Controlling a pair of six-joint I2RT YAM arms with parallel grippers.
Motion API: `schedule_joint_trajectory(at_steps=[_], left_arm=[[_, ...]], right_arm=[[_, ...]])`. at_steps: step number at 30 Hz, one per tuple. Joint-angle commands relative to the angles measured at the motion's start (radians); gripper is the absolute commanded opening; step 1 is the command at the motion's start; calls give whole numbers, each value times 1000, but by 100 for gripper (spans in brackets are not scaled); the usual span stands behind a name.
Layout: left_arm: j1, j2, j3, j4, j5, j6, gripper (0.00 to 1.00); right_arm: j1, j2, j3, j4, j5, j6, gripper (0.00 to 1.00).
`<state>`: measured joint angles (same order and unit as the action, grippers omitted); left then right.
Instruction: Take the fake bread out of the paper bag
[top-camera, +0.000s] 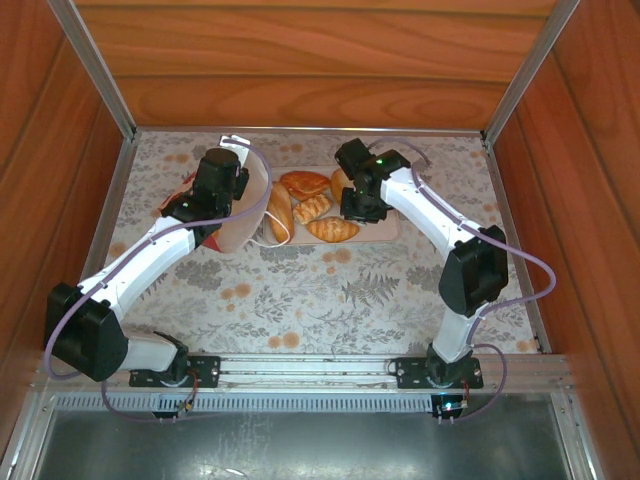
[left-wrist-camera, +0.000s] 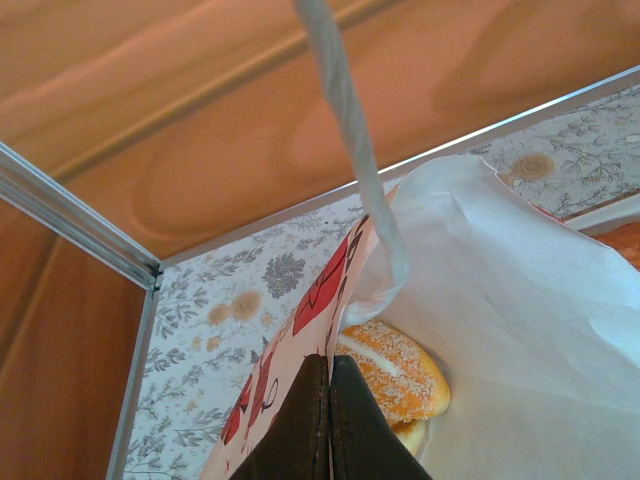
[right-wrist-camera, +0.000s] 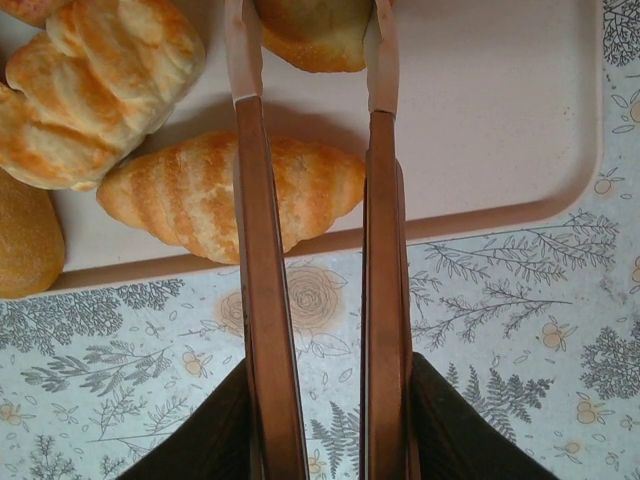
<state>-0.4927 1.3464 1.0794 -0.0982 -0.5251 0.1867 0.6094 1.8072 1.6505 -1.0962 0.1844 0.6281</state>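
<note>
The bag (left-wrist-camera: 520, 300) sits on the desk (top-camera: 330, 290), just left of the tray (right-wrist-camera: 500, 120). The left fingers (left-wrist-camera: 300, 435) are together, pinching its rim, with the red-patterned side outward. Its mouth is open and a speckled orange bun (left-wrist-camera: 398, 372) lies inside. The right fingers (right-wrist-camera: 382, 60) are clamped on a brown roll (right-wrist-camera: 310, 35) over the tray. On the tray are a croissant (right-wrist-camera: 225, 195), a twisted loaf (right-wrist-camera: 95, 90) and an oval loaf (right-wrist-camera: 25, 240) at the left edge.

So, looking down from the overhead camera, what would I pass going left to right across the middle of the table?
Paper bag → oval loaf → croissant → bare right end of the pink tray. The other pastries overlap too much to place in the order.
</note>
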Motion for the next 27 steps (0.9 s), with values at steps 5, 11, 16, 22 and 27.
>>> schedule_joint_trajectory(at_steps=[5, 11, 16, 22, 27], left_arm=[[1, -11, 4, 28, 2, -4, 0], [1, -11, 7, 27, 5, -4, 0], [0, -15, 7, 19, 5, -4, 0], [1, -23, 4, 18, 4, -6, 0], [1, -23, 8, 19, 4, -6, 0]], right_arm=[[36, -60, 2, -89, 39, 28, 35], [39, -77, -26, -65, 28, 35, 42], [39, -77, -15, -65, 30, 30, 43], [39, -108, -4, -82, 41, 24, 46], [39, -138, -19, -83, 41, 24, 48]])
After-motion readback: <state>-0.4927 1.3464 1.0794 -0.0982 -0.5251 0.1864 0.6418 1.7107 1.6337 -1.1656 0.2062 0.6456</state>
